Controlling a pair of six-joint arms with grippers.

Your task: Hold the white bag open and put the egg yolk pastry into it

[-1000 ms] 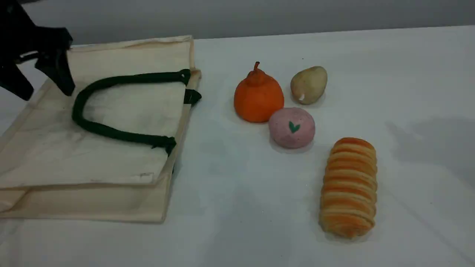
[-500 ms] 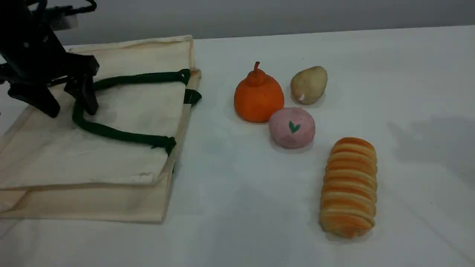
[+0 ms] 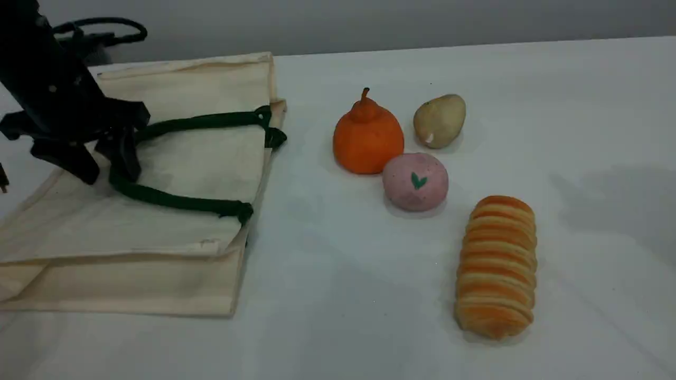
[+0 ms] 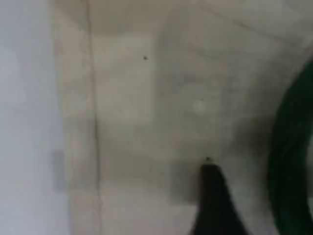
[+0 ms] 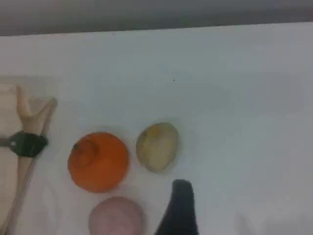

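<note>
The white bag lies flat on the left of the table, its green handle looped on top. My left gripper is down on the bag with its fingers apart either side of the handle's bend; the rope lies close to the right finger. In the left wrist view one fingertip rests on the canvas beside the handle. The egg yolk pastry sits at the back right, untouched. The right wrist view has the pastry ahead of my right gripper's fingertip, which holds nothing.
An orange fruit and a pink ball with a green heart crowd the pastry's left and front. A long striped bread roll lies nearer the front. The bag's mouth edge shows at the right wrist view's left.
My left gripper has come down and rightward from the bag's far left corner onto the handle's bend, and its fingers have narrowed. The handle has shifted slightly.
</note>
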